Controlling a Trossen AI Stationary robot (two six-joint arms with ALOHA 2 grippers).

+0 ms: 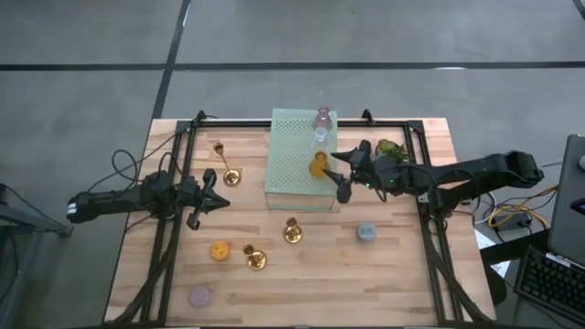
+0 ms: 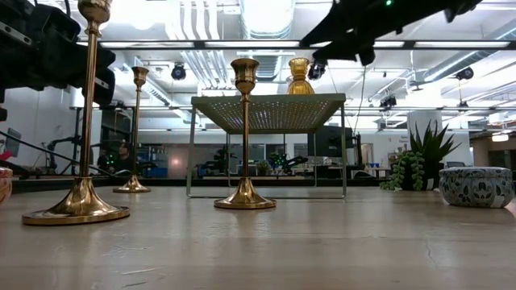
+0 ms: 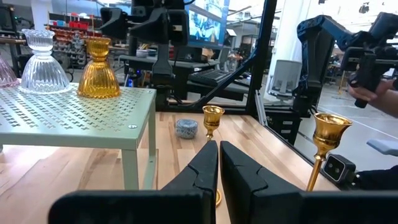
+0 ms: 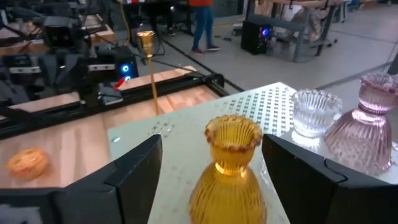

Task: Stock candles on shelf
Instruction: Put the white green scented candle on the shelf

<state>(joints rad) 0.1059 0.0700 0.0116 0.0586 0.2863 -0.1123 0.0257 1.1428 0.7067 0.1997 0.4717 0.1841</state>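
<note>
On the shelf (image 4: 168,140), an amber ribbed glass candle (image 4: 229,168) stands upright, scalloped mouth up, beside clear and mauve-pink ones. The right gripper (image 4: 211,180) is spread around it, not touching. The left gripper (image 3: 219,171) waits, pressed together.

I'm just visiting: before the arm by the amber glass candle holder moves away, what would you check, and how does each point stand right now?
1. Amber ribbed glass candle holder upright on the mint-green perforated metal shelf: ok.
2. Right gripper fingers open, clear of the amber glass on both sides: ok.
3. Clear glass candle holder and pink ribbed glass candle holder upright beside it: ok.
4. Amber holder well in from the shelf edge: cannot tell.
5. Left gripper shut, waiting left of the shelf: ok.
</note>
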